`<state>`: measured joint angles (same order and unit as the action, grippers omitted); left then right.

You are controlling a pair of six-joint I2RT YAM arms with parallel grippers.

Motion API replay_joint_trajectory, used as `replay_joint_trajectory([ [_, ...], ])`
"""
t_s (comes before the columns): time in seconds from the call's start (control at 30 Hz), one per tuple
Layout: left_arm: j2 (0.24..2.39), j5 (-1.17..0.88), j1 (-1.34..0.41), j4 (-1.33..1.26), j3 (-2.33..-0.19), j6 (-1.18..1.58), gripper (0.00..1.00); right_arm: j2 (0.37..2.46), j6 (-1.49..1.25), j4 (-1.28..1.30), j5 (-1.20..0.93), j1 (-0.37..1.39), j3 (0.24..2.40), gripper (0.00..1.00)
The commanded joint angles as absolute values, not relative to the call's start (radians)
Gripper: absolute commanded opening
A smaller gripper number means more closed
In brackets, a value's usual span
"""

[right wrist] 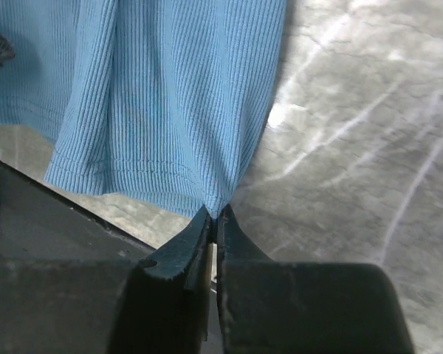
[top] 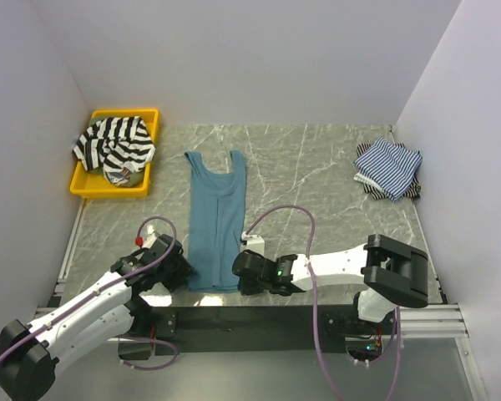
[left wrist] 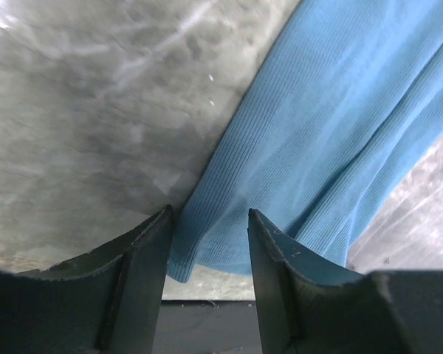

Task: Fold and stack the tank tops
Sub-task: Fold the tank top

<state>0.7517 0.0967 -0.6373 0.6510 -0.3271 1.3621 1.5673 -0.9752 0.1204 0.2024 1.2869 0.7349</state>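
At the far left a yellow tray [top: 80, 185] sits on the gray table [top: 317, 180]. A black-and-white top [top: 113, 146] lies bunched up in it, spilling a bit over the rim. Nearer to me, the left gripper [left wrist: 209, 221] is down low at the near left corner of the blue top [top: 217, 213]. Its fingers [left wrist: 144, 247] are apart, one on each side of that corner, and the cloth lies loose between them, not pinched. The blue top lies flat in the middle of the table, long and thin, with its straps at the far end and its hem at the near edge. At the near right corner of the hem is the right gripper [right wrist: 215, 215]. Its fingers [right wrist: 181, 258] are shut tight on the cloth there, and little folds run down into the pinch. The two grippers are near each other, with the hem between them. At the far right, by the wall, the thin-striped tops [top: 388, 167] lie in a small heap, well apart from the blue top.
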Motion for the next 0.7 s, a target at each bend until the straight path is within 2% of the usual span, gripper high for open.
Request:
replay_joint_trajectory([
  [0.0,0.77,0.049,-0.66,0.683,-0.29,1.338,0.51,1.534,-0.977,0.232,0.271,1.29,0.724,0.04],
  [0.4,0.788,0.02,-0.771,0.69,-0.291,1.344,0.5,1.431,-0.963,0.307,0.296,1.25,0.664,0.05],
  [0.67,0.879,-0.031,-0.874,0.551,-0.245,1.387,0.49,1.425,-0.956,0.299,0.279,1.25,0.667,0.05],
])
